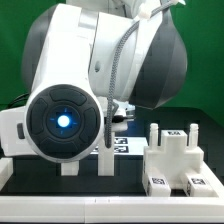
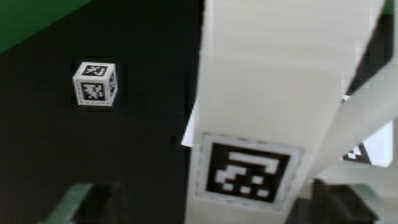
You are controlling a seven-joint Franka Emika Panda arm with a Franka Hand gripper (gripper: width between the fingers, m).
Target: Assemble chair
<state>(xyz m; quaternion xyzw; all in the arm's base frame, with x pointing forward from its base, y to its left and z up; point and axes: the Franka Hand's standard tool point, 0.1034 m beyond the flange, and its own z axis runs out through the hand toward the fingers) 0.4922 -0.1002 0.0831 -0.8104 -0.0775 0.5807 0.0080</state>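
My gripper [image 2: 205, 207], jaws apart, straddles the bar [image 2: 267, 95], which stands upright between them; one jaw stands clear of it.

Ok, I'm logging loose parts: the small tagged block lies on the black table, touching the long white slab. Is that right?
Not touching. The wrist view shows the small tagged block lying on the black table apart from the long white slab, with bare table between them.
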